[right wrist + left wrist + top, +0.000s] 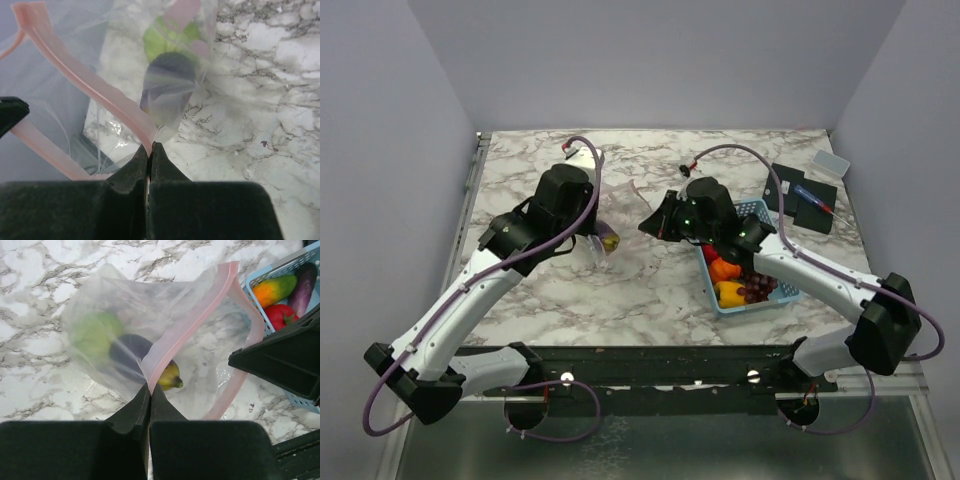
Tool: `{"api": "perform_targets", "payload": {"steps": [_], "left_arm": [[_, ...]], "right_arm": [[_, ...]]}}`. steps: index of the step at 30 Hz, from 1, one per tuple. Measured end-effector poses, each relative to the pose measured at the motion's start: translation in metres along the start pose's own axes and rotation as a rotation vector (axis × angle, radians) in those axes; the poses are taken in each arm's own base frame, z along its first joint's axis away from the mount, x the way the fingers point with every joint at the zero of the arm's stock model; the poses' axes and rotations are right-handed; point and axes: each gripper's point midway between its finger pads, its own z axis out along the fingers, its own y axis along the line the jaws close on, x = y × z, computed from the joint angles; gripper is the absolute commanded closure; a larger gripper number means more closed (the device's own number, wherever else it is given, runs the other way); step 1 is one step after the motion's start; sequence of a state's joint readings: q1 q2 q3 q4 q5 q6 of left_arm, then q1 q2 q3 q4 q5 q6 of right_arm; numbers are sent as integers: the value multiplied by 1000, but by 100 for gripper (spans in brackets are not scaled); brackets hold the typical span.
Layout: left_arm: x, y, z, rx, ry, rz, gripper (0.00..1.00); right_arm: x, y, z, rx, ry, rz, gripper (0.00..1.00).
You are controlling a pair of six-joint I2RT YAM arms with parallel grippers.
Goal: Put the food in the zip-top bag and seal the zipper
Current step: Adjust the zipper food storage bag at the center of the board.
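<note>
Left gripper (149, 390) and right gripper (150, 147), jaws closed, each pinch the zipper (195, 315) of the zip-top bag (125, 305) at the centre of the counter (620, 300). Cabbage (92, 335) and eggplant (127, 352) lie inside. The basket (765, 303) at 3 o'clock holds more food. Risk: the thin strip slips and the mouth collapses.

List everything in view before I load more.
Clear zip-top bag: one, pinkish-red zipper strip, mouth open, table centre.
Green toy cabbage: one, inside bag.
Dark purple toy piece: one, inside bag.
Light-blue perforated basket: one, right of bag.
Toy produce in basket: several seen, including yellow pepper, red tomato, orange-green piece, purple eggplant, dark grapes.
Black flat items: far right corner.
Marble table: one, white-grey.
Left gripper, right gripper: black, each shut on the strip.
</note>
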State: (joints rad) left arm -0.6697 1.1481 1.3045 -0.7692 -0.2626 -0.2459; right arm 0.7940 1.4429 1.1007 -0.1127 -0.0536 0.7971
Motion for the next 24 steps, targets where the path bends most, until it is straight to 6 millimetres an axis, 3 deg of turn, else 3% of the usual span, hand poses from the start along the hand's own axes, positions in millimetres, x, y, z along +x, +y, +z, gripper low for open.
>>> {"api": "perform_targets", "payload": {"steps": [6,10,17,21,24], "left_arm": [[-25,2,-41,30,-51,-20,100],[-29,-6,-64,104,-58,-33,100],[-37,-25,-102,257,-87,-65,100],[-35,-30,-100,284,-93,-78,100],[-14,-30,-72,259,-42,-76,100]], "right_arm": [[-22,31,-44,-70,-34,-121,100],[-35,53,-75,-123,-47,-192,100],[-42,72,-114,-169,-34,-249,99],[-41,72,-115,-161,-23,-252,99],[-37,60,-98,-115,2,-248,99]]}}
